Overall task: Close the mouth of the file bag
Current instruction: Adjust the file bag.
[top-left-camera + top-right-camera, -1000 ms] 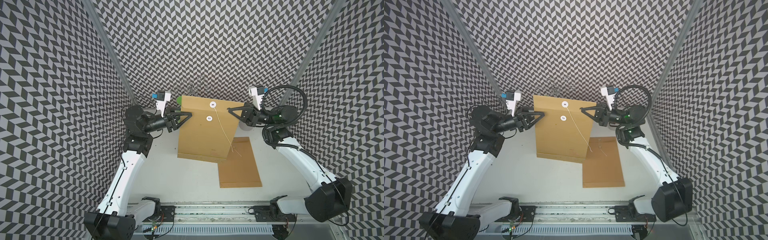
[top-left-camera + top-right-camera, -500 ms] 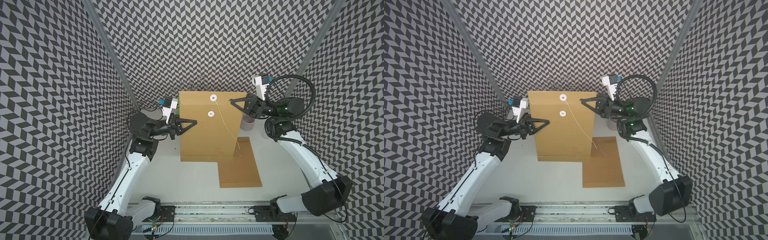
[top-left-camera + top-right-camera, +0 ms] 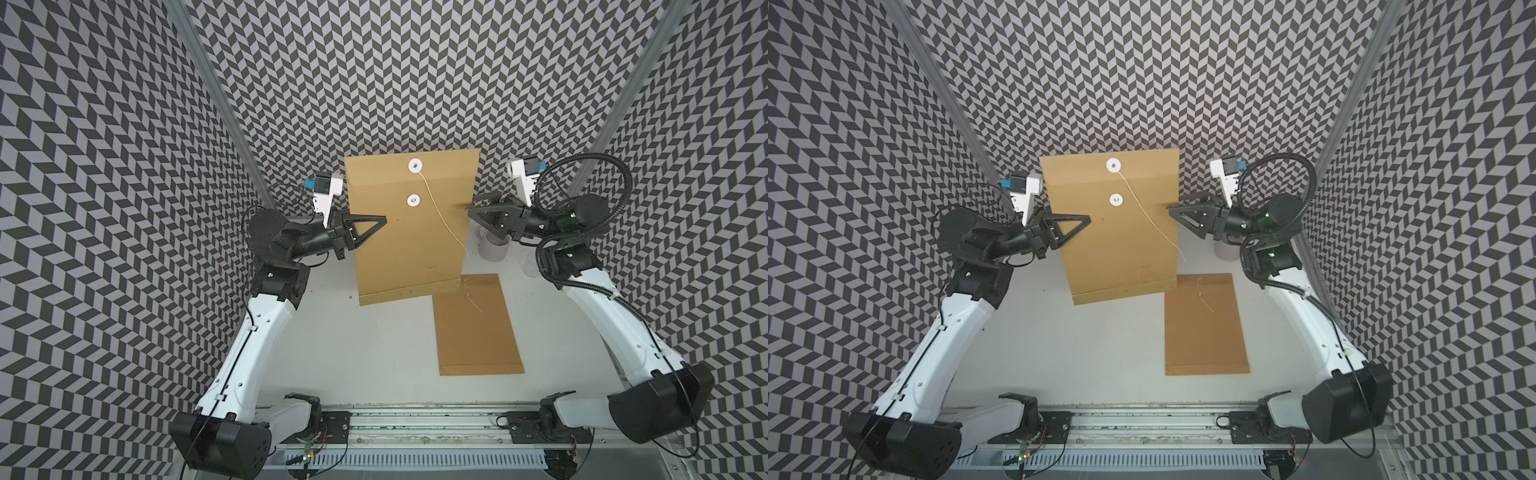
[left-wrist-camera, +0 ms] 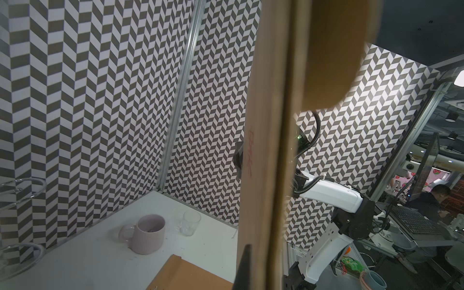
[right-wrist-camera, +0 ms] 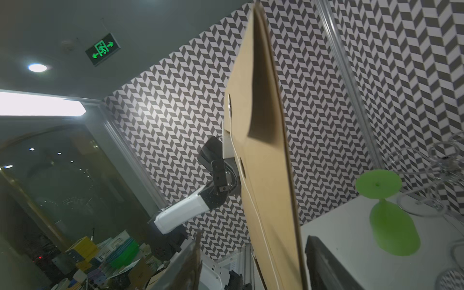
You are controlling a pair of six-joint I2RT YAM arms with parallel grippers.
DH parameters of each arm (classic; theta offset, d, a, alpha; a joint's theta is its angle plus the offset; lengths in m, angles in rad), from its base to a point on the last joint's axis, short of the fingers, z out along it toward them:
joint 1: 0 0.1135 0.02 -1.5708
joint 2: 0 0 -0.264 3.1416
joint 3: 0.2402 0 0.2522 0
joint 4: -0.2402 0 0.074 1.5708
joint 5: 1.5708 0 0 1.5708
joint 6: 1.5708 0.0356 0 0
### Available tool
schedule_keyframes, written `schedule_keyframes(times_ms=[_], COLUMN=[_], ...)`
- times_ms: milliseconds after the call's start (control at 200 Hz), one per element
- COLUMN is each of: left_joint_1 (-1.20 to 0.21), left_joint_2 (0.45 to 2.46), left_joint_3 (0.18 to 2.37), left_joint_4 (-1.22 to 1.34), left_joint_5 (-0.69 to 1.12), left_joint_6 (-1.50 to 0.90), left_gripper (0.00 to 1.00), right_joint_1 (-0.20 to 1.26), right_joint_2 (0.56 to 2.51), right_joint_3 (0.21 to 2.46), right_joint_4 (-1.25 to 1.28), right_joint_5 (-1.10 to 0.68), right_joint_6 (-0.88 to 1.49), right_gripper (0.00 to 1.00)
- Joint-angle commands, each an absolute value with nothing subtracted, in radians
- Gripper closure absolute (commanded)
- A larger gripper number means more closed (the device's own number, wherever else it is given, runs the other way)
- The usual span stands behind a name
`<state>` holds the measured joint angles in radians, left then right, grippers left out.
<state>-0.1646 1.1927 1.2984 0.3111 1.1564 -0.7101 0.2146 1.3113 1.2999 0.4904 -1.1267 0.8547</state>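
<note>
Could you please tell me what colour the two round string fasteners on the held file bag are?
White; the fasteners show best in a top view.

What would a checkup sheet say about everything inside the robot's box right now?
Surface: white table.
Job's things: file bag held upright, string hanging loose; second file bag lying flat.
Clutter: mug, clear glass, green goblet.
Grippers: left gripper shut on the file bag's edge; right gripper open around the opposite edge.
Cables: black hose looped over the right arm.
Surroundings: chevron walls.
</note>
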Motion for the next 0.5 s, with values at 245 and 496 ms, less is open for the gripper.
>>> schedule_keyframes(times_ms=[245,496], left_joint_1=[-0.163,-0.227], left_joint_2=[1.250,1.277], left_joint_3=[1.366,1.383], left_joint_4=[0.353,0.346], left_joint_5=[1.153,1.229], left_joint_6=[-0.790,-0.773], left_gripper=[1.00,1.00], right_joint_1=[0.188,0.272], right_joint_2=[1.189,1.302], right_joint_3=[1.109,1.196], right_joint_4=[0.451,0.528], right_joint_5=[-1.065,-1.147], right_joint_6=[0.619,0.656], right_gripper=[0.28,0.31])
